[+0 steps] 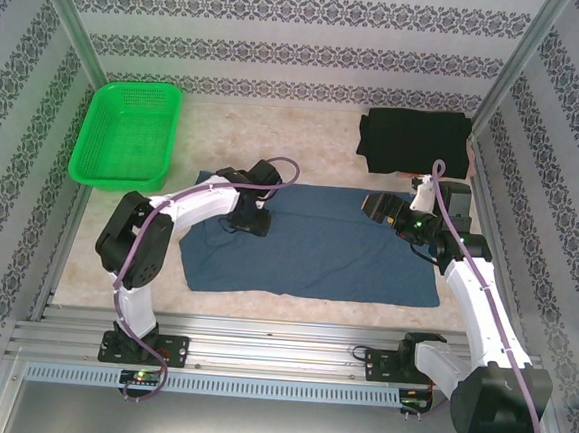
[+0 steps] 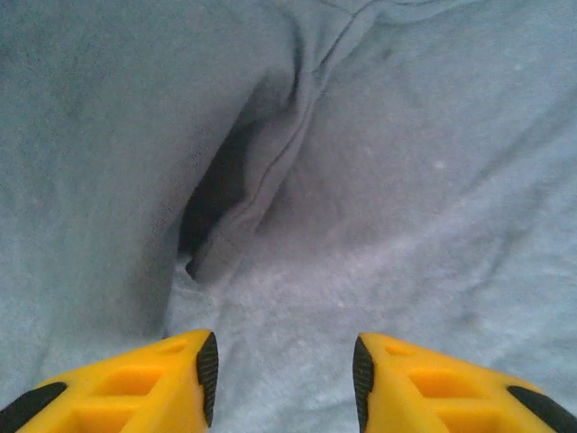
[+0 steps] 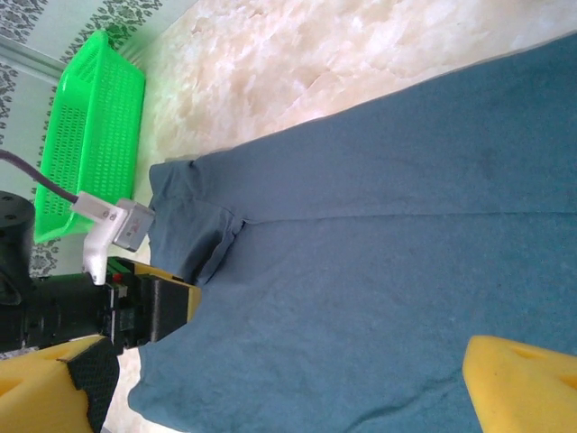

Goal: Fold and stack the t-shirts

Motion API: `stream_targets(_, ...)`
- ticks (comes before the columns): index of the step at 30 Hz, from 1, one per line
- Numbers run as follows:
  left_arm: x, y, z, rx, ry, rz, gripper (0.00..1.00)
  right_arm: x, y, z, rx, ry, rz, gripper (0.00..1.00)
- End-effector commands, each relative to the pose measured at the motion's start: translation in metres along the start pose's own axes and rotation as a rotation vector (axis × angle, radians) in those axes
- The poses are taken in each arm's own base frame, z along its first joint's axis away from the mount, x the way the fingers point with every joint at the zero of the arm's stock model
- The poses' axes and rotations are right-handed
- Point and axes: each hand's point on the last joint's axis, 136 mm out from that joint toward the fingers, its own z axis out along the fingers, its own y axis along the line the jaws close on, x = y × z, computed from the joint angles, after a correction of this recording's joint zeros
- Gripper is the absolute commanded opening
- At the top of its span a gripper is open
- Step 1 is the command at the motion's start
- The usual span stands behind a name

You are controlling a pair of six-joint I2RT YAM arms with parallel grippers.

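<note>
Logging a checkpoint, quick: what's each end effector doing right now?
Left end effector: open, low over the blue t-shirt, gripping nothing.
Right end effector: wide open, empty.

Green lattice basket (image 1: 125, 133) sits on the marbled table's (image 1: 276, 130) far-left corner

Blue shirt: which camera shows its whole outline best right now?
The top external view: the blue shirt lies spread flat, with nearly its whole outline in sight. The left wrist view gives a close-up of one fold; the right wrist view gives one end with a folded sleeve.
</note>
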Motion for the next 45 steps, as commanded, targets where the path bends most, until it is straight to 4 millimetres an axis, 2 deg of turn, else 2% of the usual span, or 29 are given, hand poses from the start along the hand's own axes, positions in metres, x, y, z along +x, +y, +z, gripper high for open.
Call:
stream_targets(1, -0.005, 0.001, 0.008, -0.043, 0.000, 0.042, 0.42, 0.008, 0.000, 0.003, -0.015, 0.037, 0.013, 0.98)
stream_targets(7, -0.009, 0.013, 0.018, -0.114, -0.013, 0.048, 0.38, 0.010, -0.001, 0.004, -0.015, 0.043, 0.016, 0.98)
stream_targets(17, -0.014, 0.018, 0.030, -0.150, -0.026, 0.062, 0.35, 0.015, -0.006, 0.007, -0.014, 0.056, 0.026, 0.98)
stream_targets(21, -0.015, 0.019, 0.034, -0.158, -0.021, 0.070, 0.28, 0.017, -0.007, 0.009, -0.014, 0.061, 0.034, 0.98)
stream_targets(27, -0.022, 0.015, 0.021, -0.147, -0.049, 0.070, 0.10, 0.017, -0.008, 0.009, -0.015, 0.059, 0.036, 0.98)
stream_targets(32, -0.023, 0.008, 0.008, -0.101, -0.060, 0.059, 0.03, 0.017, -0.007, 0.010, -0.020, 0.062, 0.037, 0.98)
stream_targets(39, -0.013, 0.010, 0.005, -0.090, -0.050, 0.036, 0.03, 0.019, -0.007, 0.011, -0.027, 0.068, 0.044, 0.98)
stream_targets(43, -0.015, 0.011, 0.002, -0.093, -0.060, 0.032, 0.17, 0.020, -0.008, 0.012, -0.031, 0.071, 0.047, 0.98)
stream_targets(45, -0.016, 0.012, 0.003, -0.099, -0.064, 0.033, 0.21, 0.021, -0.008, 0.012, -0.033, 0.075, 0.050, 0.98)
